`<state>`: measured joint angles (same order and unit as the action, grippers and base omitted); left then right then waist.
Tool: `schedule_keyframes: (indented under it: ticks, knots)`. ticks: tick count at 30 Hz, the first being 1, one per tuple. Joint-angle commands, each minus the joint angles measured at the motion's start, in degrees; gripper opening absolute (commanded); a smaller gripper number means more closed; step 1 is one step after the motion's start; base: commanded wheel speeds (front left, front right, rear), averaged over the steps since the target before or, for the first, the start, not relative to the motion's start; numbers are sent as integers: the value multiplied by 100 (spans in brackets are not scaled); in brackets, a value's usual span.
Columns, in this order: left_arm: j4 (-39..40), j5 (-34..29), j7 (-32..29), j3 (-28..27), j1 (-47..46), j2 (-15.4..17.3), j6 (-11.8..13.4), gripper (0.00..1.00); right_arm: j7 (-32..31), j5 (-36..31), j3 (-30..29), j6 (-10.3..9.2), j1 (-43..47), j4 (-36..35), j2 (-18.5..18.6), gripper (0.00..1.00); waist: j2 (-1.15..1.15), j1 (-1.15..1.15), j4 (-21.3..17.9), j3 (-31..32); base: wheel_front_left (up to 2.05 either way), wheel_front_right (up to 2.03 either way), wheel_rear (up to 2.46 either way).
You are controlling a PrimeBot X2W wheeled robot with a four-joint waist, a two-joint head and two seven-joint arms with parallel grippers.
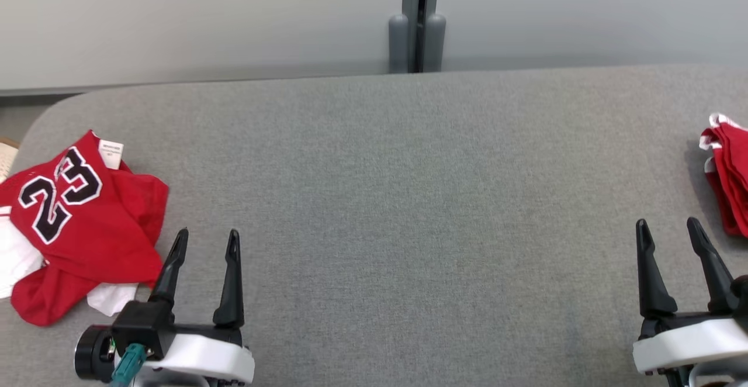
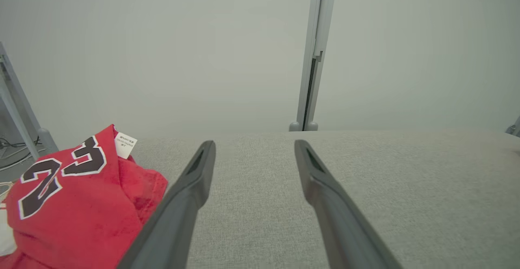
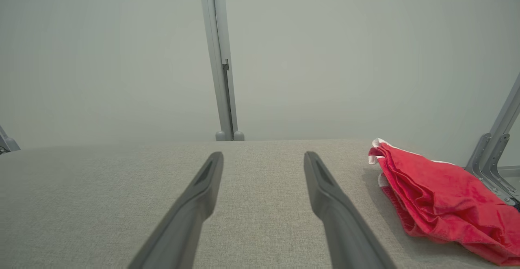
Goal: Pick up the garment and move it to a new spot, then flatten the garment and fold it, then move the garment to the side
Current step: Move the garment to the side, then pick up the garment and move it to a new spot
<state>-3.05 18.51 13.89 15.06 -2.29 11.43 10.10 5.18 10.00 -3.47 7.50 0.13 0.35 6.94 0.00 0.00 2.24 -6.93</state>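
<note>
The grey table (image 1: pixel 374 200) offers its broad middle as the new spot, so I would carry the work there. The garment (image 1: pixel 82 223), a crumpled red jersey numbered 23, sits bunched at the table's left edge towards the front corner; a second red bundle (image 1: pixel 727 170) lies at the right edge. My left hand (image 1: pixel 207 238) hovers just beside the jersey, fingers spread and empty; my right hand (image 1: pixel 666 223) is likewise spread, holding nothing. I judge the left should pinch a raised fold, not the flat number panel. The jersey's outer side is cut off; whether the white cloth (image 1: pixel 17 258) beneath is part of it I cannot tell; the label (image 1: pixel 111 153) is unreadable.
</note>
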Motion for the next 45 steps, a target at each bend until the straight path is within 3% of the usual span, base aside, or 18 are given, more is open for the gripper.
schedule_keyframes:
  ticks: [1,15,35,45]
  knots:
    - [-51,61,16,-36,130,49,-17,100,-81,-72,6,-2,158,-73,-8,100,0,0,115,271,0,0,0]
    - [-101,143,-139,10,604,233,-23,100,-468,-137,3,-2,753,-315,-78,100,0,0,60,886,0,0,0]
    - [-222,213,-187,54,494,331,7,100,-569,-96,7,-2,809,-453,-97,100,0,0,80,865,0,0,0]
    - [-248,219,-173,115,339,320,0,100,-612,-173,-70,-2,828,-584,-90,100,0,0,357,801,0,0,0]
